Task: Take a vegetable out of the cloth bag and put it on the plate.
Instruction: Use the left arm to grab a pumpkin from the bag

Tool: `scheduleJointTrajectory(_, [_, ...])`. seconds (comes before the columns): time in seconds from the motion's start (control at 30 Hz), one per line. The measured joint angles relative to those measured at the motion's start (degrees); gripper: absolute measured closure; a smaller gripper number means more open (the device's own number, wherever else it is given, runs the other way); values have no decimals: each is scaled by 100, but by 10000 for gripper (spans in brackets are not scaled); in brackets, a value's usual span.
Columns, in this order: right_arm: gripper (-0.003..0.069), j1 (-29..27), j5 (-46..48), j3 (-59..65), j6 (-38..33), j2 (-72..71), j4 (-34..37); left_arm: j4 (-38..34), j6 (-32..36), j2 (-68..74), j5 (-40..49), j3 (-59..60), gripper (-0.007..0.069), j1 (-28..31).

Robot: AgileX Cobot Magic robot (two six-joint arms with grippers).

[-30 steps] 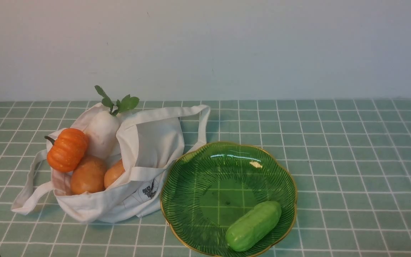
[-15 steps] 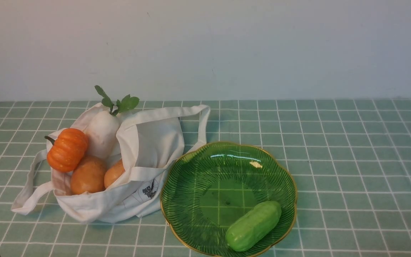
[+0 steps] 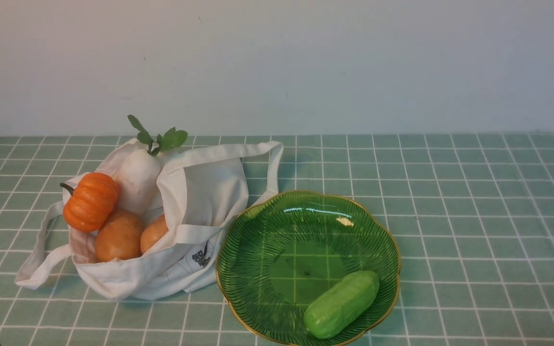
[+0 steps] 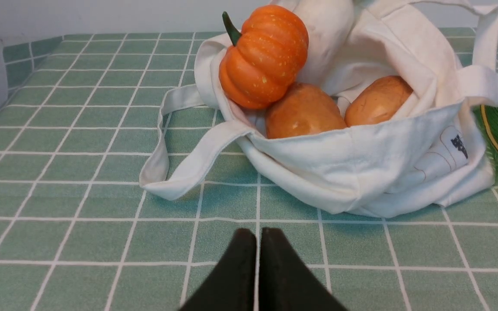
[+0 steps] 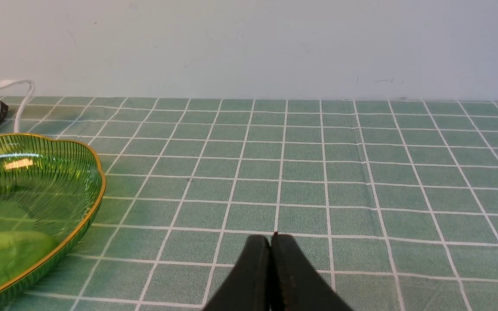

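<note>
The vegetable, a ribbed orange pumpkin (image 3: 90,202) (image 4: 263,55), rests at the open mouth of the cloth bag (image 3: 200,202) (image 4: 361,168), on top of two brownish round ones (image 3: 119,236). The green glass plate (image 3: 258,226) (image 5: 76,181) stands just right of the bag. My left gripper (image 4: 257,235) is shut and empty, low over the cloth a short way in front of the bag. My right gripper (image 5: 270,238) is shut and empty too, over bare cloth to the right of the plate. Neither arm shows in the front view.
A green cucumber (image 3: 342,303) lies in the plate near its front rim. A white radish with green leaves (image 3: 137,178) stands at the back of the bag. Long bag handles (image 3: 41,254) trail onto the green checked tablecloth (image 3: 474,216). A wall rises behind.
</note>
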Motion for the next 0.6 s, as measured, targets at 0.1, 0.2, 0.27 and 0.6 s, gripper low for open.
scheduleJointTrajectory(0.1, [675,0,0,0,0,0,0,0,0,0,0,0,629,0])
scheduleJointTrajectory(0.2, [675,0,0,0,0,0,0,0,0,0,0,0,629,0])
scheduleJointTrajectory(0.27, [675,0,0,0,0,0,0,0,0,0,0,0,629,0])
scheduleJointTrajectory(0.6, [675,0,0,0,0,0,0,-1029,-654,0,0,0,629,0])
